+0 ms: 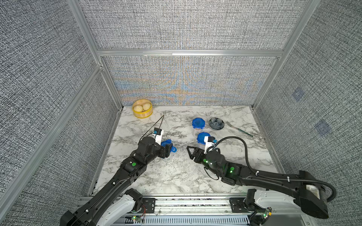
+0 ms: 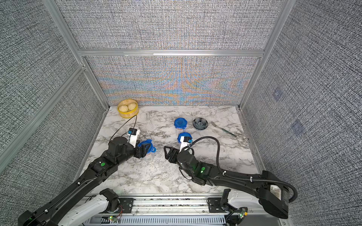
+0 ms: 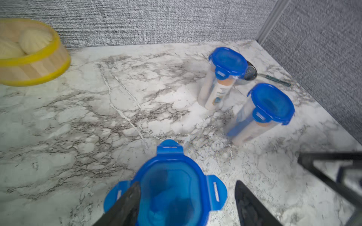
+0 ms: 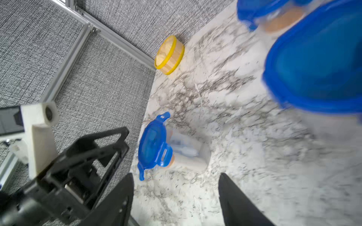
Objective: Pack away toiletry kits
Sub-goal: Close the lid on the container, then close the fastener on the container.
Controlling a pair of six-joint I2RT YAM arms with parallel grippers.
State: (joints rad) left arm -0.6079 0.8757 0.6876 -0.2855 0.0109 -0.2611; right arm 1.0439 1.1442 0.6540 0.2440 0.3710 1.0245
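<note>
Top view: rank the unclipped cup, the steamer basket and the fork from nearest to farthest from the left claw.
1. Cup, right under the claw.
2. Steamer basket, back left corner.
3. Fork, back right.

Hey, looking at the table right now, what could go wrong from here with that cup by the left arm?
The lid on the near cup has its tabs flared out, unclipped, so it may lift off if bumped. The left pincer stands open astride it; one finger could catch a tab and tip the cup. The right arm's wrist sits close to a closed cup, which a swing might knock over.
</note>
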